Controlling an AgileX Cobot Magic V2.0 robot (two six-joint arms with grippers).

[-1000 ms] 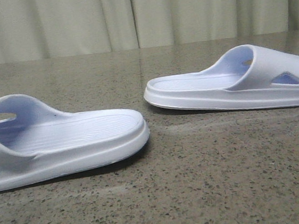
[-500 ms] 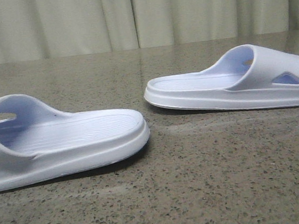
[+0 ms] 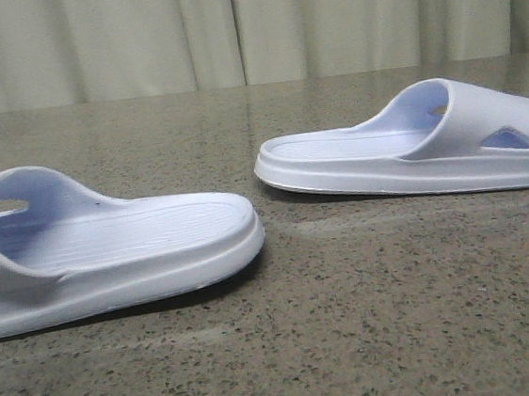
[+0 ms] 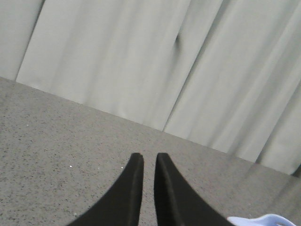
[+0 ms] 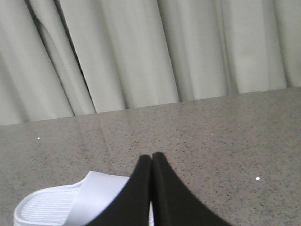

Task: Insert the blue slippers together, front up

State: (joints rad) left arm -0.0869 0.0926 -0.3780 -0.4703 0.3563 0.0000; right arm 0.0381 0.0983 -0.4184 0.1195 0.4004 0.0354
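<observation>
Two pale blue-white slippers lie sole down on the speckled stone table [image 3: 353,321], apart from each other. The left slipper [image 3: 128,245] is near, its strap at the left edge and its open end toward the middle. The right slipper [image 3: 401,150] lies farther back, its strap with a triangular cut-out at the right. Neither gripper shows in the front view. My left gripper [image 4: 146,157] hangs over bare table, empty, its fingers almost together with a thin slit between them; a slipper edge [image 4: 263,220] peeks in at the corner. My right gripper [image 5: 151,157] is shut and empty above a slipper [image 5: 61,200].
A pale pleated curtain [image 3: 246,25] hangs along the far edge of the table. A bare strip of table lies between the two slippers and in front of them.
</observation>
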